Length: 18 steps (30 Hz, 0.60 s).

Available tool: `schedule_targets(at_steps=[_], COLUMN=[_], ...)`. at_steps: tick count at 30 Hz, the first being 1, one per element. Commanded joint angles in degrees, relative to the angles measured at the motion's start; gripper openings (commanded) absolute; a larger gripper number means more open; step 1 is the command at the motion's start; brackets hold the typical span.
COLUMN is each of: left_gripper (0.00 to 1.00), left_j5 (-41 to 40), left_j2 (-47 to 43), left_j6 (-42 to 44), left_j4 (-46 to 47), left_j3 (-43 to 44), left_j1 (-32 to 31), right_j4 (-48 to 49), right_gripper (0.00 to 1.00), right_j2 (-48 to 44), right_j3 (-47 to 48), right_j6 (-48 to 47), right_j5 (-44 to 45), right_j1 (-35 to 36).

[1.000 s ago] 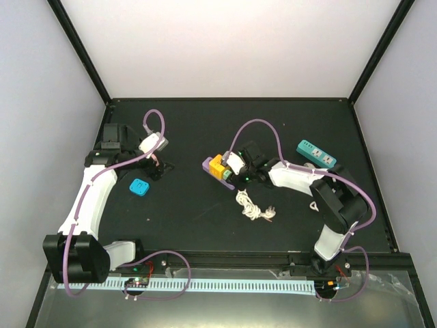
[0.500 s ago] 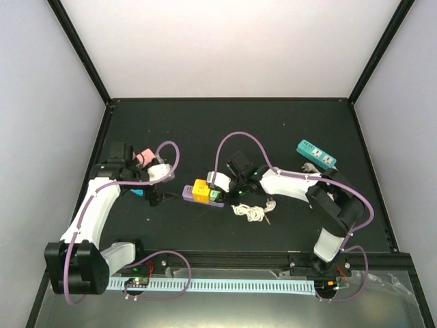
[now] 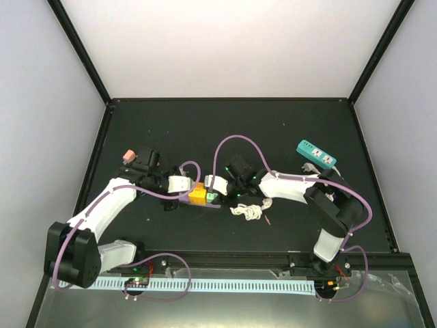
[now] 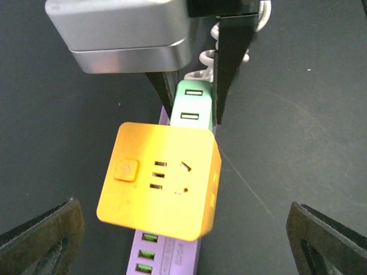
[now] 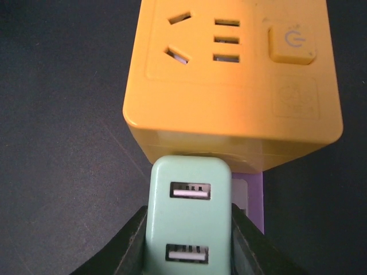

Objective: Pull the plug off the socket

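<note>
Purple socket strip (image 4: 167,255) is lying on the table (image 3: 293,130), running left-right between the arms. Orange plug cube (image 4: 160,180) is sitting on it, directly facing the wide-spread left pincer (image 4: 183,238); right pincer (image 5: 189,246) is pinching the green adapter (image 5: 189,200) just right of it.

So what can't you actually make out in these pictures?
- Prongs of the charger: hidden by its own body in every view, so how deep it sits is unclear.
- Most of the purple strip: covered by the orange cube and the charger in both wrist views, and cut off by the bottom edge in the left wrist view.
- The pink thing: too small in the top view to identify.
</note>
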Motion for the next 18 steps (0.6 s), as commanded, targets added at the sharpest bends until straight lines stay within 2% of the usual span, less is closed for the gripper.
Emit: schedule_targets(at_steps=[1,10,15,18], left_gripper=[0.99,0.98,0.85,0.81], left_j5=[-0.3,-3.1,-2.4,-2.2], left_j2=[3.7,12.6,13.8,13.8], left_j6=[-3.4,-4.7,-3.2,-3.2], left_j4=[6.9,6.8,5.5,5.3], left_j3=[2.3,6.2,6.5,6.3], left_j1=[-1.7,-4.5,-5.1,-5.2], right_j4=[-0.6,-1.4,-1.2,-1.6], right_gripper=[0.11,0.10,0.06,0.04], right_j2=[2.4,4.0,4.6,5.0], right_j3=[-2.9,-2.0,-1.8,-1.4], right_j6=[-2.2,-1.7,-0.9,-0.8], right_j5=[2.2,2.1,2.3,2.3], right_j1=[0.9,0.9,1.0,0.9])
